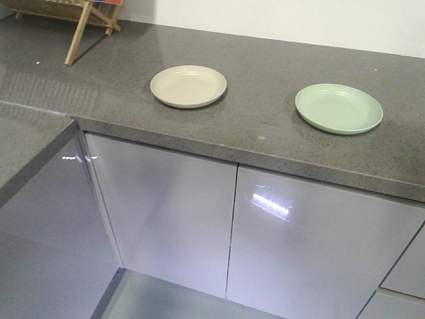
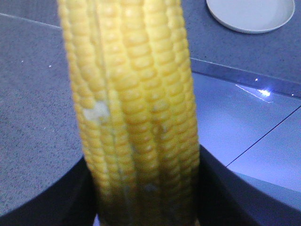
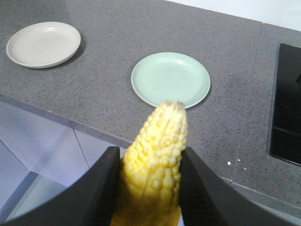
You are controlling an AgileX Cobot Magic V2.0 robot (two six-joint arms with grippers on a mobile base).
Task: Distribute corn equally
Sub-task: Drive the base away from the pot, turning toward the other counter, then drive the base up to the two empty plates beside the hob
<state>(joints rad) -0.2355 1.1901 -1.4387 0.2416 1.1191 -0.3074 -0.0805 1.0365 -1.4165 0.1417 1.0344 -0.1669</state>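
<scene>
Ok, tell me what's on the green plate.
Nothing: the green plate is bare. In the right wrist view the held corn tip hides only a bit of its near rim.

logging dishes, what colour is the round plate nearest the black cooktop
The round plate is pale mint green, clearest in the right wrist view.

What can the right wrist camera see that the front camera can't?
Only the right wrist camera shows the right hand gripping a yellow corn cob, plus a black panel at the picture's right edge. Only the front camera shows the wooden rack at the back and the shiny cabinet doors below. Both show the cream plate and the green plate, empty, on the grey counter.
</scene>
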